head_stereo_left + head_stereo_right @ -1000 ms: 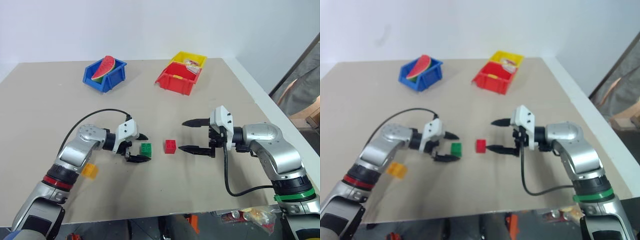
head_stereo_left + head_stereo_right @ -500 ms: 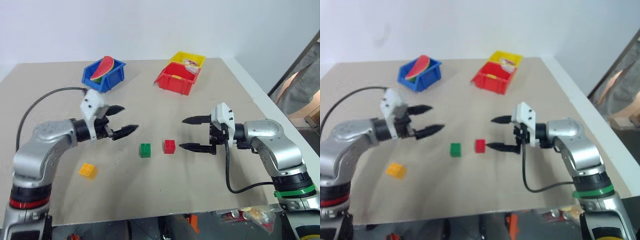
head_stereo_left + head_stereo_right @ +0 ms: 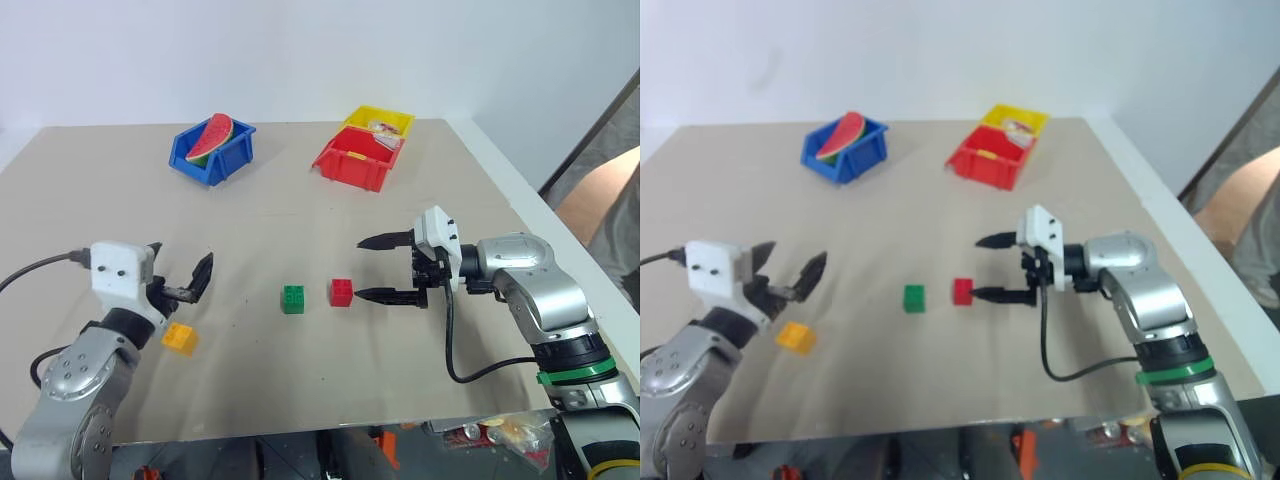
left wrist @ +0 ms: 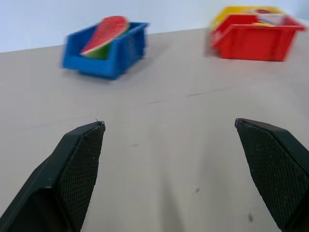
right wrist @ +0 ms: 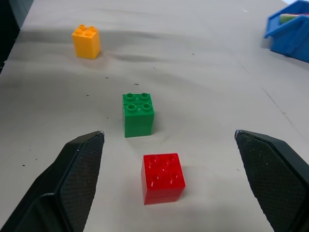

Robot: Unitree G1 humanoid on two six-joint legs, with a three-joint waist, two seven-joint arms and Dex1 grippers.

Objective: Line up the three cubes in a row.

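**Both grippers spread wide and empty, three cubes on the table**

The right gripper (image 3: 384, 268) points sideways toward the middle of the table, its two black fingers spread far apart with nothing between them. Its lower fingertip sits just beside the red cube (image 3: 341, 292), on that cube's right. The green cube (image 3: 292, 299) stands close to the left of the red one, a small gap between them, both upright with studs on top. In the right wrist view the red cube lies nearest, between the fingers' line of sight, the green cube behind it and the yellow-orange cube (image 5: 86, 41) far off.

The left gripper (image 3: 178, 275) hovers near the table's left front, fingers likewise wide apart and holding nothing. The yellow-orange cube lies just below it, well apart from the green cube.

Farther back stand a blue bin (image 3: 212, 154) holding a watermelon slice (image 3: 210, 136), and a red bin (image 3: 352, 160) touching a yellow bin (image 3: 380, 122).
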